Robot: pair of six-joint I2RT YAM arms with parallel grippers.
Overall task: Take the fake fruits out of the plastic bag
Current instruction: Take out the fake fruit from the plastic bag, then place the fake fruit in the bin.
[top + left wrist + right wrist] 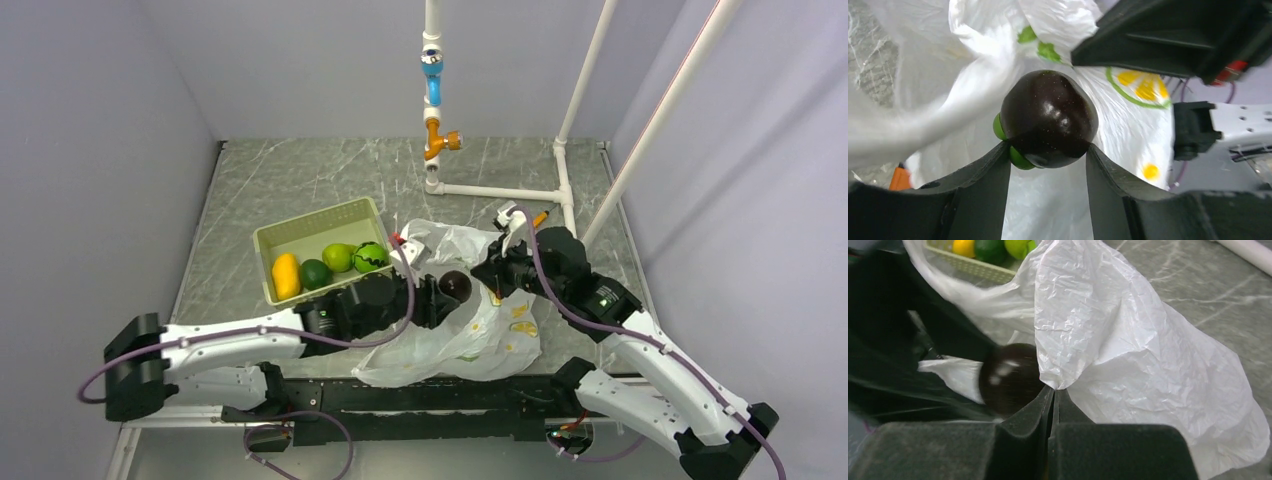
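Left of the plastic bag [480,340], four fake fruits [338,258] are laid in the basket [268,240]. At the bag's mouth the last, a dark round fruit [1048,117], is clamped in the left gripper's [1048,152] jaws; the bag's right edge is pinched by the right gripper's [1054,392] jaws.

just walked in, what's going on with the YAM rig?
It is unbagging fake fruit. The left fingers grip a dark round fruit at the mouth of the plastic bag, while the right fingers are shut, pinching a fold of the bag. Four fruits already sit in the green basket: a yellow mango, a dark green fruit, a pale green pear and a striped green ball.
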